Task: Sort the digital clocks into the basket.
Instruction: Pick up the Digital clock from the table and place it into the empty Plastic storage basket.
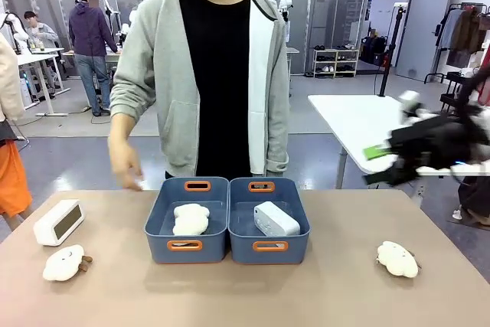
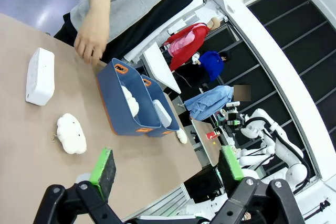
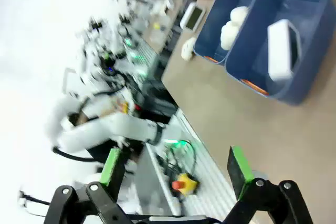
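Nearest the robot, both grippers hang clear of the work. The left gripper [image 2: 167,164] is high over the left part of the table [image 1: 245,296], its green pads wide apart with nothing between them. The right gripper [image 3: 176,164] is likewise spread and empty; in the front view it is a blur raised off the table's right side.

On the near part of the table lie two cloud plush toys, the left plush [image 1: 63,263] and the right plush [image 1: 397,259]. Neither belongs to the job.

Just beyond the left plush, close to the left edge, one digital clock [image 1: 59,222] stands loose on the tabletop, well apart from the bins.

At the middle, two blue bins sit side by side and touching. The right basket [image 1: 242,249] holds the other digital clock [image 1: 276,220], which lies on its floor. The left bin [image 1: 159,244] holds a third plush [image 1: 191,220].

At the far side a person stands behind the bins. One blurred hand [image 1: 125,165] is over the far left of the table, apparently holding nothing.

By my reading the task is half done, with one clock in and one left. The loose clock lies on the left arm's side, so that arm would likely have to come down, grip it and carry it to the right basket.
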Robot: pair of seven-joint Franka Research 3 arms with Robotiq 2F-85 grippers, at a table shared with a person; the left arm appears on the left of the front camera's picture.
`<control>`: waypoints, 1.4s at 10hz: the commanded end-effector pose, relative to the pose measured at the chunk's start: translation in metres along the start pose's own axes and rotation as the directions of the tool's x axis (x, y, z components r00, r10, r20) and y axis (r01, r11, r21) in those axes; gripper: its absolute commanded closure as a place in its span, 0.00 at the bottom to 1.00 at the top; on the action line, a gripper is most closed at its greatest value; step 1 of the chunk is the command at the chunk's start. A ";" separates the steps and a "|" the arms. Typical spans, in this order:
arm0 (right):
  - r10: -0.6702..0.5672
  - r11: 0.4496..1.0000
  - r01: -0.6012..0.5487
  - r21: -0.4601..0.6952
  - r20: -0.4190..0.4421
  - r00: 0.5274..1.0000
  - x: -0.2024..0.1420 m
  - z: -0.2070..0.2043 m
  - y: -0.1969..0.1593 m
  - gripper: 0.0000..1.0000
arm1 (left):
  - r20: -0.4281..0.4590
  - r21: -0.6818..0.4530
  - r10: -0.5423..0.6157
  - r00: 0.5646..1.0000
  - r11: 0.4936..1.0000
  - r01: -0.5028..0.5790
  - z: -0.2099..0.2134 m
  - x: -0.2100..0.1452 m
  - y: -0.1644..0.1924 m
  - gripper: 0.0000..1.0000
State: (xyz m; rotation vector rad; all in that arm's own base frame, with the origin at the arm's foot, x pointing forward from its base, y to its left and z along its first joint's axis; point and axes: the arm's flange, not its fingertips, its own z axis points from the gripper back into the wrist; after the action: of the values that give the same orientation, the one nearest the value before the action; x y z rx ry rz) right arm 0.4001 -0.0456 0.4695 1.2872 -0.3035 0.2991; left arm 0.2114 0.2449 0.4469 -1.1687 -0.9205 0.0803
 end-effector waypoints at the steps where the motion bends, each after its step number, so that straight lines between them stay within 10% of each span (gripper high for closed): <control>1: -0.132 0.990 0.118 0.078 0.204 0.970 -0.031 0.070 -0.029 0.00 | 0.011 -0.018 -0.002 1.000 1.000 0.003 0.001 0.002 -0.002 0.00; 6: -0.260 0.965 0.206 0.162 0.481 0.837 -0.107 0.164 -0.075 0.00 | 0.011 -0.018 -0.002 1.000 1.000 0.003 0.001 0.002 -0.002 0.00; 14: -0.279 0.960 0.227 0.165 0.465 0.840 -0.121 0.179 -0.074 0.00 | 0.011 -0.018 -0.002 1.000 1.000 0.003 0.001 0.002 -0.002 0.00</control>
State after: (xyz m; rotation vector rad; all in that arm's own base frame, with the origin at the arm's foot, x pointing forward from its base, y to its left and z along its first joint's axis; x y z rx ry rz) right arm 0.3105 -0.2434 0.3999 1.4814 -0.5482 -0.2638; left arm 0.2114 0.2448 0.4469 -1.1689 -0.9202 0.0799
